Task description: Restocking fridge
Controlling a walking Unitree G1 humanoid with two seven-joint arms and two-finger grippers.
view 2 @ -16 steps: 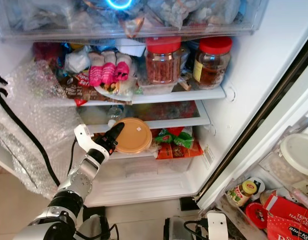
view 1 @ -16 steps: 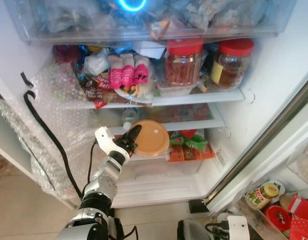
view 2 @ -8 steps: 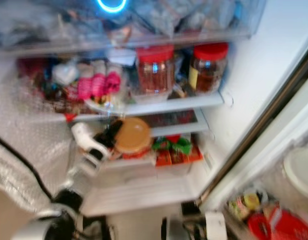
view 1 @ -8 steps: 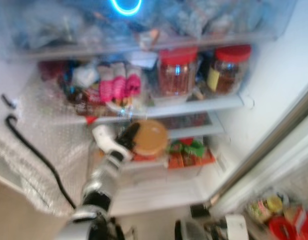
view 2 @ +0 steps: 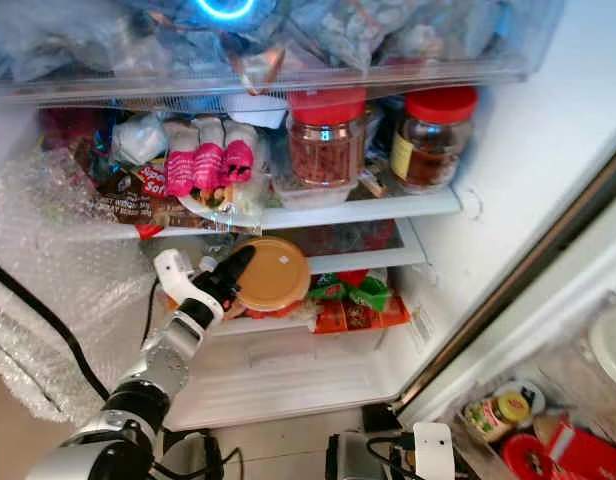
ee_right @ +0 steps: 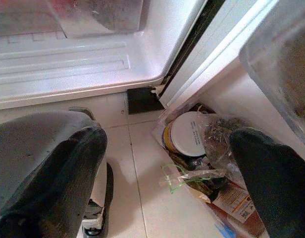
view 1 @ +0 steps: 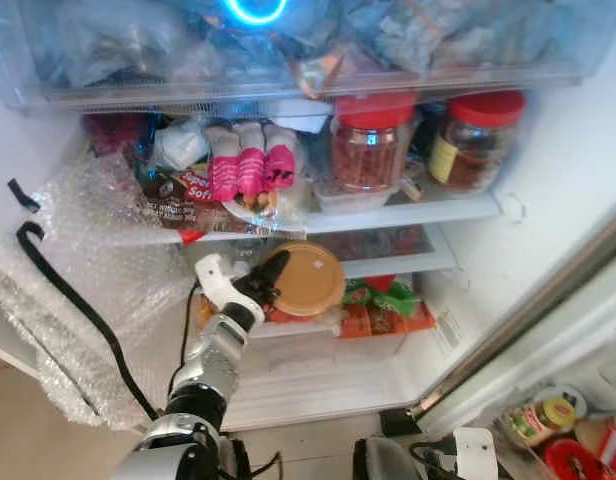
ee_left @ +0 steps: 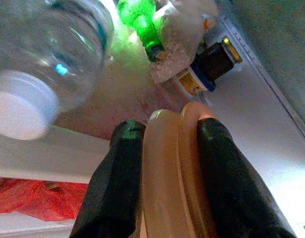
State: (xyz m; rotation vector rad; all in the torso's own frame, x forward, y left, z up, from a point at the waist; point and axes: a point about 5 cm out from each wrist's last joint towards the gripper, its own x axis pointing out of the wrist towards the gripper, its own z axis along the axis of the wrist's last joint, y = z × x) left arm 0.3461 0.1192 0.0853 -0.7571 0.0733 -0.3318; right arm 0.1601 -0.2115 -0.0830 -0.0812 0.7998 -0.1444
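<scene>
The left end effector (view 1: 271, 280) is inside the open fridge and is squeezing a round tan container (view 1: 306, 279) by its edge, one black finger (ee_left: 118, 183) on each side of it. The container is tipped up on its side in front of the lower shelf (view 1: 428, 263), so the job looks partly done: the container has reached the fridge but is not yet set down and let go. It needs to be laid on the shelf, and then the fingers need to spread. A clear bottle with a white cap (ee_left: 21, 109) lies close by on that shelf, so there is not much room. The right end effector (ee_right: 167, 163) hangs low near the floor with its fingers wide apart, holding nothing. The fridge is very full. The shelf above has two jars with red lids (view 1: 372, 143) and pink packets (view 1: 250, 165). Red and green packets (view 1: 383, 305) sit beside the container. Bubble wrap (view 1: 98, 280) and a black cable (view 1: 73, 305) are on the left wall. More food sits in the door (view 1: 543, 415).
</scene>
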